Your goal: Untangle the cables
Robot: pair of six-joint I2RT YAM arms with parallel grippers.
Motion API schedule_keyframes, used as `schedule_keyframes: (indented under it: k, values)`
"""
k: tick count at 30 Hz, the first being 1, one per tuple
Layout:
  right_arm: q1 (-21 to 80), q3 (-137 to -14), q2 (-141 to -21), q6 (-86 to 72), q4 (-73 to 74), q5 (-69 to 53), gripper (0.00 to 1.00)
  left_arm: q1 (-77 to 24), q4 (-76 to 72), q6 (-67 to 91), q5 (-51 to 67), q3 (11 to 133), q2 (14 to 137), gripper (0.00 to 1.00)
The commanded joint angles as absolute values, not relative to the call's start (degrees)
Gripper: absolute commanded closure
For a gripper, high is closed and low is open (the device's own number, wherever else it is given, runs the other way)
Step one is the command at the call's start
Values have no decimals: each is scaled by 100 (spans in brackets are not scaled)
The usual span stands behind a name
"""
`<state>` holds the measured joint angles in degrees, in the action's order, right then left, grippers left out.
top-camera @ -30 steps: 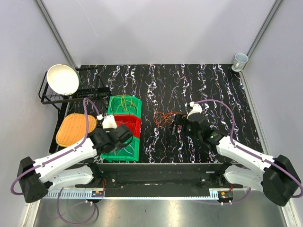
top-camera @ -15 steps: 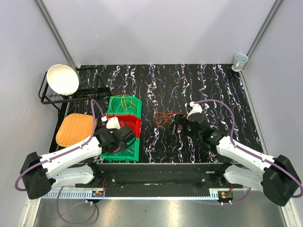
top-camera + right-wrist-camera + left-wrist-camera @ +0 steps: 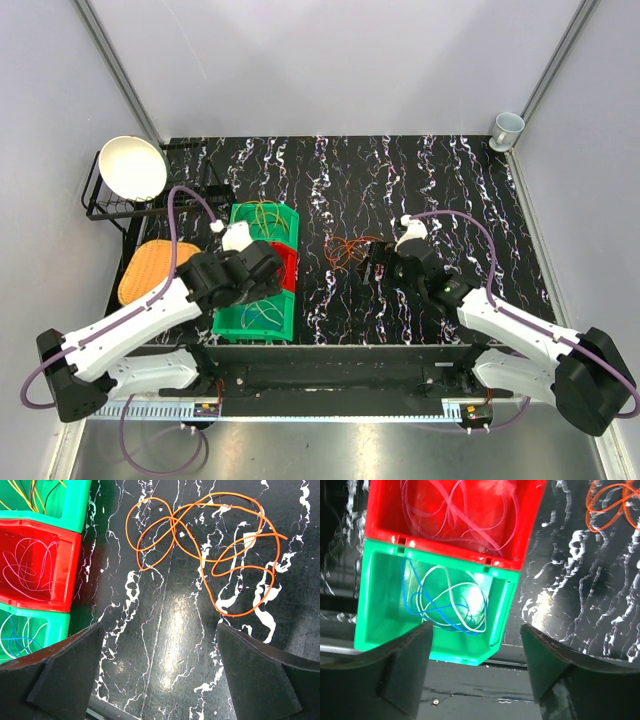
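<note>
With left claw [image 3: 476, 627] parted and right claw [image 3: 159, 630] spread wide, both empty, lower right onto thin orange looped wire [image 3: 202, 567] at twelve o'clock, pinching one outer strand.

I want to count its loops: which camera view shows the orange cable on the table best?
The right wrist view: the whole orange cable lies there, every loop clear. The top external view shows it small. The left wrist view cuts it off at the top right corner.
</note>
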<state>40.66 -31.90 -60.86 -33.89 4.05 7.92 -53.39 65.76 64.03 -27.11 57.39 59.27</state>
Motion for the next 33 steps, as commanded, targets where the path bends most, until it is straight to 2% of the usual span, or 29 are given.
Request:
schedule_keyframes:
  k: [1, 5, 24, 33]
  values:
    - [4069, -3235, -5863, -3454, 158, 1045, 2, -5344, 6418, 5767, -2813, 6301, 6169, 22]
    - [4060, -3024, -5494, -3673, 167, 1379, 2, -5344, 5776, 5178, -2707, 6390, 6406, 16]
    - [3911, -2294, -4087, -4729, 265, 3462, 0, -5344, 3403, 3701, -1846, 6688, 8384, 15]
    - [3507, -2241, -4245, -4649, -141, 3147, 0, -5335, 2681, 3331, -1363, 6970, 9421, 15]
